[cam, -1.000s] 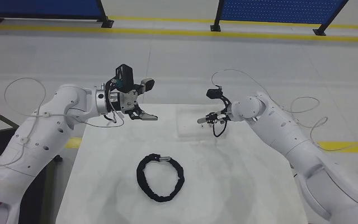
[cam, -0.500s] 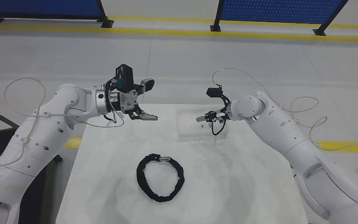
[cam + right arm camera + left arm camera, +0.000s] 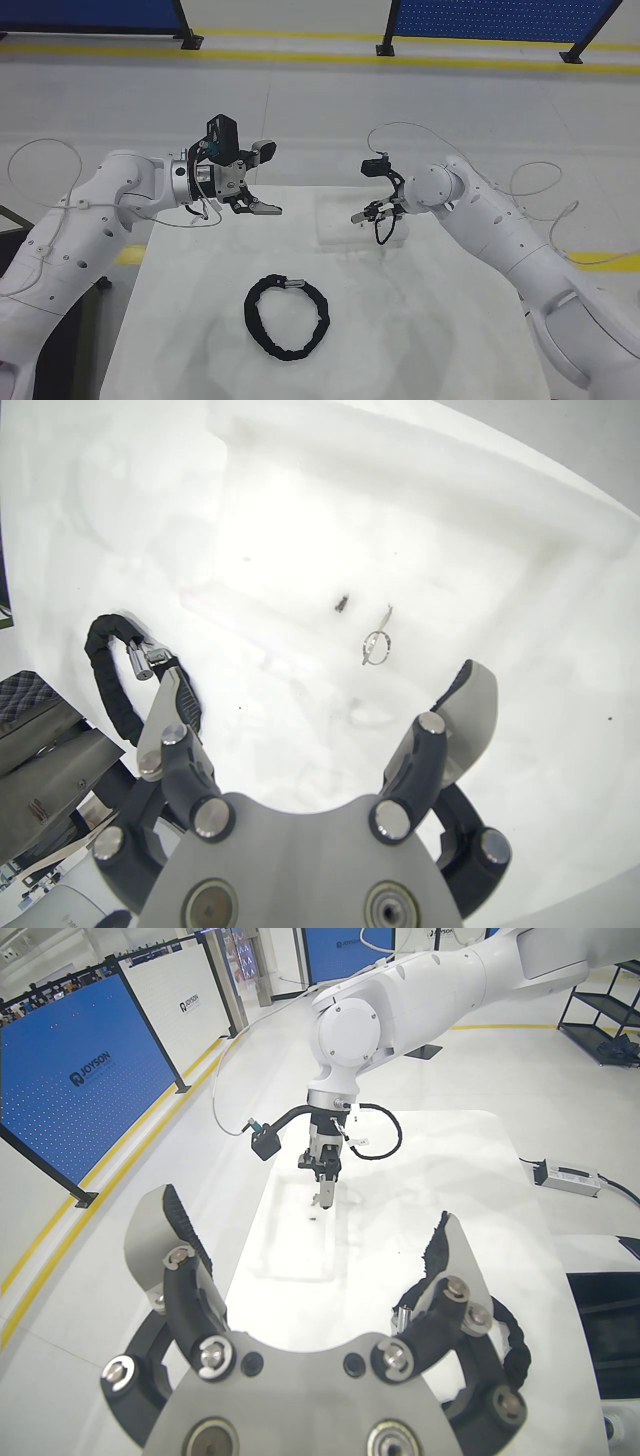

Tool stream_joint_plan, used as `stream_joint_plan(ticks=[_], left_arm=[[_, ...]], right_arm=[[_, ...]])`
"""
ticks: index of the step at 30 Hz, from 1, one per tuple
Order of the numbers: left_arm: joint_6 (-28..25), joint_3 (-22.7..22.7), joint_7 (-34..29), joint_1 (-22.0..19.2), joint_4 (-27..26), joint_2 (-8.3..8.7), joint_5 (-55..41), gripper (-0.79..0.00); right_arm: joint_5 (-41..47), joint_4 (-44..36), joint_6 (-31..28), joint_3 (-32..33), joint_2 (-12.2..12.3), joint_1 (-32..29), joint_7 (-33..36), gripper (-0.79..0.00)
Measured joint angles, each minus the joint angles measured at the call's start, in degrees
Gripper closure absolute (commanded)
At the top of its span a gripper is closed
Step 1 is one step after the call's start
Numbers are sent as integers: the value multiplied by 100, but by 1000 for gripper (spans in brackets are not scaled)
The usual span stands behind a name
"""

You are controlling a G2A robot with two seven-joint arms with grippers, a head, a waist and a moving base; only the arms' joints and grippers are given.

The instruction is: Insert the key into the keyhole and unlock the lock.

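Observation:
A black cable lock (image 3: pixel 287 317) lies coiled on the white table (image 3: pixel 430 330), its silver lock end (image 3: pixel 140 663) toward the tray. The small key on a wire ring (image 3: pixel 377 643) lies flat inside the shallow clear tray (image 3: pixel 336 236). My right gripper (image 3: pixel 320 692) hovers over the tray just short of the key, open and holding nothing. It also appears in the top view (image 3: pixel 358 215) and the left wrist view (image 3: pixel 324 1188). My left gripper (image 3: pixel 262 207) is raised above the table's far left corner, open and holding nothing (image 3: pixel 307 1238).
The tray (image 3: pixel 295 1248) sits at the table's far edge, between the two grippers. A dark speck (image 3: pixel 341 603) lies in it beside the key. Blue partition panels (image 3: pixel 75 1078) stand on the floor beyond the table.
My right arm's wrist has shifted slightly left over the tray. The left arm, the lock and the key have not moved.

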Motion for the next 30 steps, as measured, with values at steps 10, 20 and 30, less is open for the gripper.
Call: stream_joint_plan(ticks=[10, 20, 30], left_arm=[[0, 0, 0, 0, 0, 0, 0, -785], [0, 0, 0, 0, 0, 0, 0, -785], [0, 0, 0, 0, 0, 0, 0, -785]], right_arm=[[-139, 399, 362, -148, -336, 174, 248, -693], [-522, 890, 621, -341, -677, 389, 474, -523], [-658, 1361, 657, -422, -987, 491, 640, -385]])
